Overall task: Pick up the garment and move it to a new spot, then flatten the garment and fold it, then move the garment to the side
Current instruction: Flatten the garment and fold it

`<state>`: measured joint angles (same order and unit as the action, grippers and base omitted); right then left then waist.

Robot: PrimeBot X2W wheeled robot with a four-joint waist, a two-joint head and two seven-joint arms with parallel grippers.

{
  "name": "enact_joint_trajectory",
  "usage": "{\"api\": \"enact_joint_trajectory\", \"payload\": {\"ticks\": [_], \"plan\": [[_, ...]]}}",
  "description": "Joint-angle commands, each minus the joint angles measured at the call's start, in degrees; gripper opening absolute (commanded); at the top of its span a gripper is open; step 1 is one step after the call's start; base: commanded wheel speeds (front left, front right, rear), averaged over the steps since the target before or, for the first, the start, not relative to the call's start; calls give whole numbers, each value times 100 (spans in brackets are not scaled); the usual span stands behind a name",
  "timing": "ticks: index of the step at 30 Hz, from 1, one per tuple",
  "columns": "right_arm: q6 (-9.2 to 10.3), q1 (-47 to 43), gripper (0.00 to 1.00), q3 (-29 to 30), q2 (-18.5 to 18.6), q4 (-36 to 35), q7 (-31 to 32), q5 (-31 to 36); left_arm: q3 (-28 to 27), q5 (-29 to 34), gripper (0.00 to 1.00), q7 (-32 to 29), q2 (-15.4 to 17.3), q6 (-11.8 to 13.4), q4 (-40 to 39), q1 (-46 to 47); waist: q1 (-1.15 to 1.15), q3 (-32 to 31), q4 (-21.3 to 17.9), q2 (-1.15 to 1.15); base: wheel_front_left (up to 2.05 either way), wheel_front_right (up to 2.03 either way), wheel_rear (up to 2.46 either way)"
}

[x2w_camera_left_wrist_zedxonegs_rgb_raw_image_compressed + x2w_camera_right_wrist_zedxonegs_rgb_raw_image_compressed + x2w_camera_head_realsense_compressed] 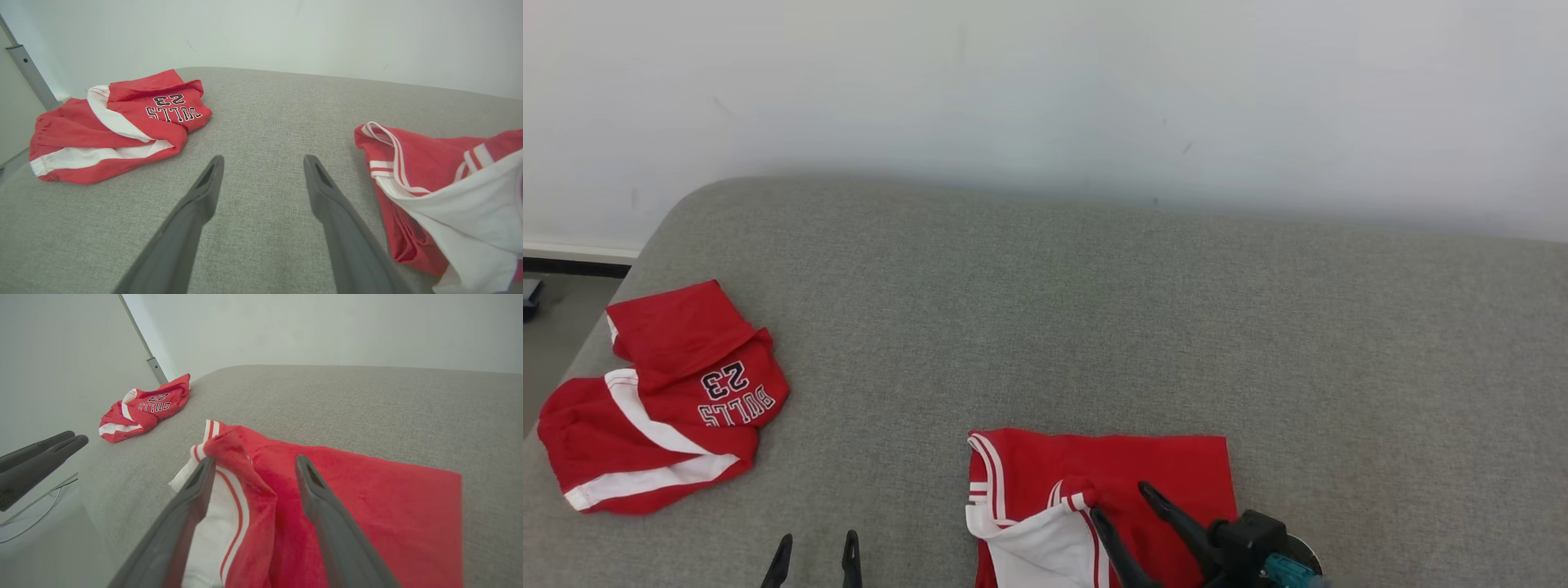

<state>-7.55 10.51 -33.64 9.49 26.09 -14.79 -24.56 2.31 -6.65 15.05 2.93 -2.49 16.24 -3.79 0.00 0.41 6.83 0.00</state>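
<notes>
While the red garment [1152, 461] lies part-folded at the grey cushion's [1094, 310] near edge, right gripper [1119, 500] hovers open over its white flap [1037, 549], left gripper [818, 537] open alongside — folding step, likely; next, pinch that flap.

grey pad [1111, 327] bare across middle, back and right: wide passage. crumpled red cloth [662, 408] blocks left edge. red garment [1111, 465] covers near centre. wall [1045, 82] closes back.

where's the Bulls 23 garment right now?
Head view: the Bulls 23 garment lies crumpled at the far left of the grey cushion, near its left edge, well apart from the red-and-white garment under the right gripper at bottom centre.
</notes>
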Motion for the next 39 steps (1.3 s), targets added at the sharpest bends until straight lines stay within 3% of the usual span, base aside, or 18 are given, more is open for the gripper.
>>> {"api": "enact_joint_trajectory", "payload": {"ticks": [1, 5, 6, 7, 8, 9, 18, 19, 20, 21, 25, 28, 32, 38, 39], "plan": [[15, 73, 100, -48, 33, 29, 33, -41, 4, -23, 100, 17, -6, 21, 6, -46, 0, 3, 20, 0, 0, 0, 0], [15, 380, 100, -372, 139, 247, 157, -146, 11, -50, 100, 17, -5, 41, 11, -30, 0, 20, 54, 0, 0, 0, 0], [15, 453, 95, -471, 142, 296, 186, -164, 14, -54, 100, 17, -6, 46, 14, -17, 0, 26, 62, 0, 0, 0, 0], [15, 521, 61, -568, 131, 335, 209, -190, 20, -63, 100, 17, -6, 48, 16, -3, 0, 32, 69, 0, 0, 0, 0], [15, 602, 6, -666, 119, 350, 196, -213, 19, -69, 100, 17, -5, 45, 18, 8, 0, 37, 74, 0, 0, 0, 0], [15, 666, 0, -802, 106, 344, 211, -249, 22, -78, 100, 17, -5, 48, 19, 17, 0, 41, 79, 0, 0, 0, 0], [15, 909, 2, -1961, 154, -53, 378, -1131, -63, -121, 100, 17, -6, 85, 0, 0, 0, 59, 5, 0, 0, 0, 0], [15, 926, 29, -2110, 180, -141, 414, -1290, -72, -120, 100, 17, -4, 82, 6, -7, 0, 50, -8, 0, 0, 0, 0], [15, 926, 87, -2266, 203, -227, 445, -1469, -84, -116, 100, 17, -5, 79, 10, -19, 0, 35, -25, 0, 0, 0, 0], [15, 934, 100, -2351, 231, -286, 449, -1604, -90, -114, 100, 17, -6, 80, 10, -32, 0, 23, -45, 0, 0, 0, 0], [15, 1016, 100, -2526, 358, -418, 295, -1866, -121, -104, 100, 17, -5, 77, -10, -73, 0, -25, -146, 0, 0, 0, 0], [15, 1043, 100, -2189, 405, -246, 94, -1753, -149, -81, 100, 17, -5, 84, -39, -92, 0, -51, -253, 0, 0, 0, 0], [15, 934, 100, -1101, 360, 227, -36, -1129, -192, -11, 100, 17, -4, 82, -74, -117, 0, -71, -438, 0, 0, 0, 0], [15, 334, 100, 926, 1, 55, -38, 350, -239, 33, 100, 17, -6, 62, -104, -35, 0, -62, -701, 0, 0, 0, 0], [15, 334, 100, 926, 1, 55, -38, 350, -239, 33, 100, 17, -6, 62, -104, -35, 0, -62, -701, 0, 0, 0, 0]]}}
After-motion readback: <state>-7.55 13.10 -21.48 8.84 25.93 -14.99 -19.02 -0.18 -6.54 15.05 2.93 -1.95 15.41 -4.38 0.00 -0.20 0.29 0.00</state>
